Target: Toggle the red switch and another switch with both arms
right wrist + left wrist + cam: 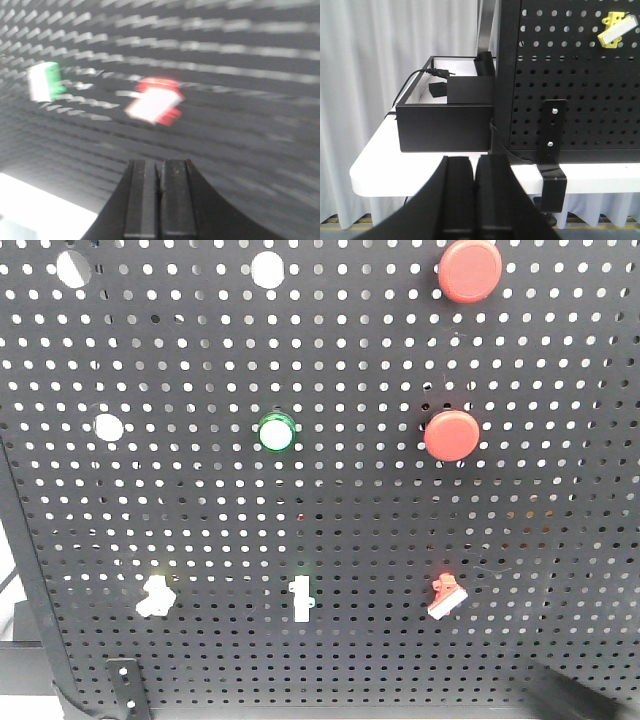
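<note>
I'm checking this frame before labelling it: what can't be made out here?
- Front view: neither gripper shows, so their reach to the pegboard is unknown.
- Right wrist view: motion blur smears the red switch; lever position unreadable.
- Left wrist view: the yellow switch sits near the top edge, small.

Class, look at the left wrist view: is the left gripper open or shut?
Shut. The left gripper has its two black fingers pressed together with nothing between them.

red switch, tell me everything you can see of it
The red switch is a small toggle with a red base and a short white lever, plastic by its look. It sits low on the right of the black pegboard, below two round red buttons, its lever tilted. Nothing touches it; the right gripper is below it, apart.
</note>
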